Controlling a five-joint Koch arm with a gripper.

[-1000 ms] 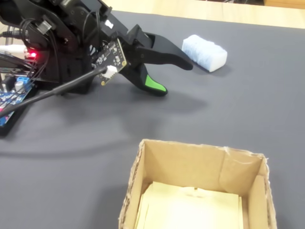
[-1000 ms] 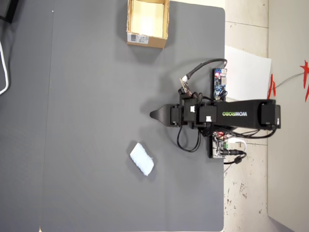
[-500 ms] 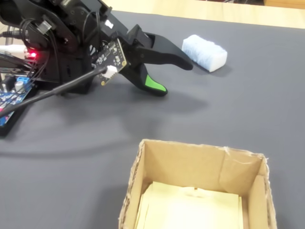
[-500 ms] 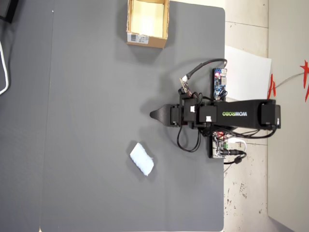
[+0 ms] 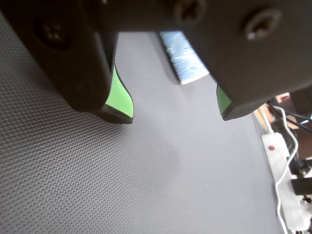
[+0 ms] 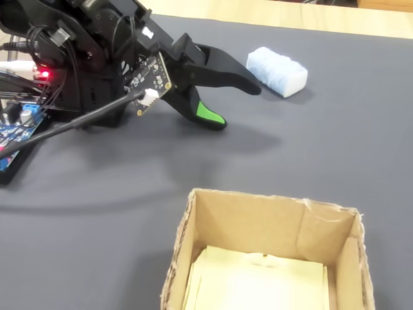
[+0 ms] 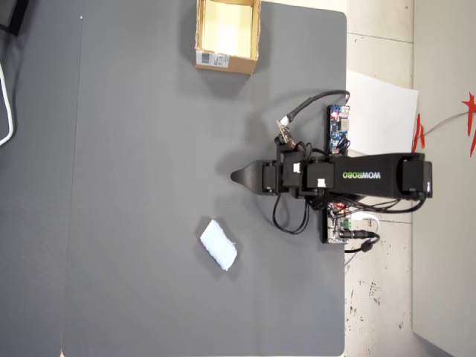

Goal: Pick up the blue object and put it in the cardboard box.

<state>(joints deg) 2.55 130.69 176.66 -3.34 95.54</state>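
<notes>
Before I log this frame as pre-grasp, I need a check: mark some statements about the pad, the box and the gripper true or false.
1. The blue object lies on the mat, clear of the gripper. True.
2. The jaws are closed on the blue object. False: they stand apart with nothing between them.
3. The cardboard box holds the blue object. False: only its pale lining shows inside.
4. In the overhead view, box and blue object lie on opposite sides of the gripper. True.

A dark grey mat covers the worktop. Off its right edge in the overhead view lie a white sheet and a blue circuit board. A white power strip shows in the wrist view.
</notes>
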